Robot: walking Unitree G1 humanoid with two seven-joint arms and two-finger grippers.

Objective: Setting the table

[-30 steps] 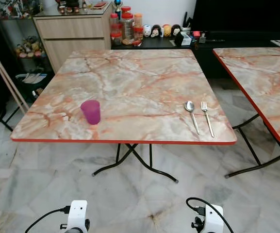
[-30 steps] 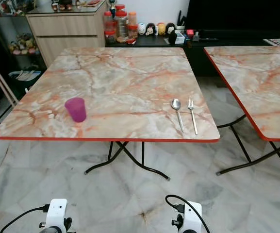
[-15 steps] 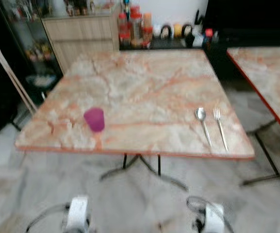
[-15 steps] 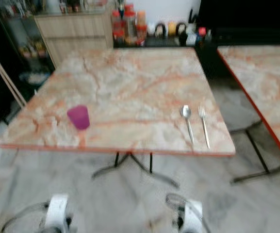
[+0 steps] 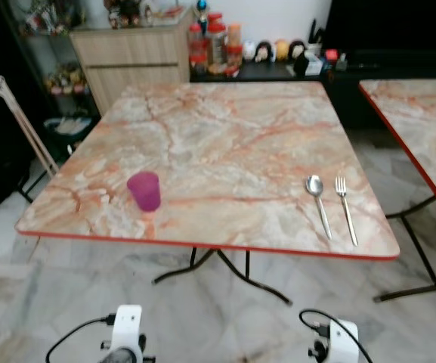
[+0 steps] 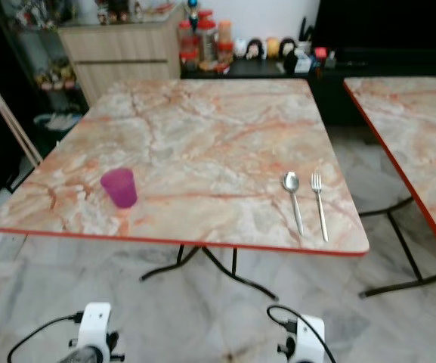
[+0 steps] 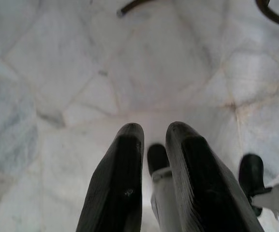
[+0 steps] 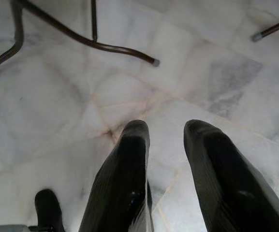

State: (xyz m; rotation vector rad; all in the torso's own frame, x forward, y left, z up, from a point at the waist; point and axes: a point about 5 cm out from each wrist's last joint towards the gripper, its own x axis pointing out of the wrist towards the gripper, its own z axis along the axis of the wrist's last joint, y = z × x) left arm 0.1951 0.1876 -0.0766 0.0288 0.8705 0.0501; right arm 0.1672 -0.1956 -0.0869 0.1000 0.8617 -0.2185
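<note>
Table (image 5: pixel 225 128): square folding top, marble pattern in cream and orange veins, red edge band, dark metal crossed legs (image 5: pixel 225 265) on a pale marble floor (image 6: pixel 165 318). On it, near the front edge at the robot's left, one purple cup (image 5: pixel 144 190), upright, translucent plastic. Near the front right corner, one spoon (image 5: pixel 318 203) and one fork (image 5: pixel 346 208), both metal, lying side by side just apart, handles toward the robot, the fork nearer the right edge. The wide middle and back of the top are bare between cup and cutlery. A second table (image 5: pixel 422 121) of the same pattern stands to the right, with a floor gap between the two. Behind the table, a wooden cabinet (image 5: pixel 134 57) and a low dark shelf holding jars (image 5: pixel 216 47) and small figures. Left gripper (image 7: pixel 154 140): hangs a little above table height in front of the table, fingers a narrow gap apart, holding nothing. Right gripper (image 8: pixel 166 140): likewise a little above table height in front of the table, fingers apart with a wider gap, holding nothing.
</note>
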